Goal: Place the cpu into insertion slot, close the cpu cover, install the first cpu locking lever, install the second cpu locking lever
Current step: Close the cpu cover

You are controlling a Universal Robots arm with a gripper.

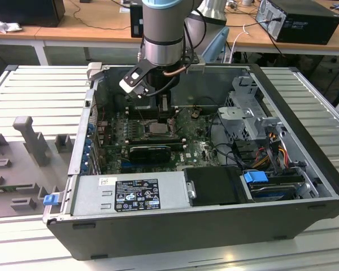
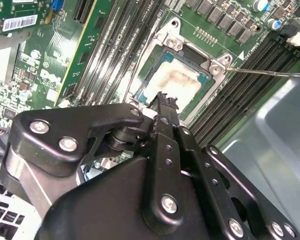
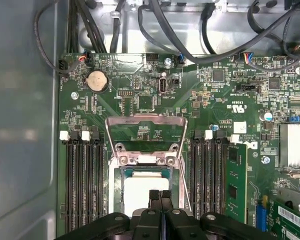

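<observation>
Hand (image 3: 160,193), fingers pressed together and empty, hangs just above the cpu (image 3: 140,187); the chip lies seated in the insertion slot (image 3: 113,187) on the green motherboard (image 3: 155,100); the cpu cover (image 3: 146,120) stands tilted open beyond it; a thin lever (image 2: 270,73) juts free beside the slot.

An open black metal computer case (image 1: 186,231) lies on its side on the ribbed grey metal bench (image 1: 22,90), the green motherboard (image 3: 155,100) flat on its floor, the grey boxy power supply (image 1: 130,195) along the wall nearest the exterior camera and the grey metal drive cage (image 1: 246,116) toward the exterior view's right. The small square silvery cpu (image 3: 140,192) sits in the square black-rimmed insertion slot (image 3: 121,172), flanked on both sides by long black memory slots (image 3: 82,185), with the thin silver cpu cover (image 3: 146,120) swung open toward the round coin battery (image 3: 96,80). The black claw (image 3: 160,192) hangs directly above the cpu, and the long black expansion card (image 1: 150,151) lies between slot and power supply.
</observation>
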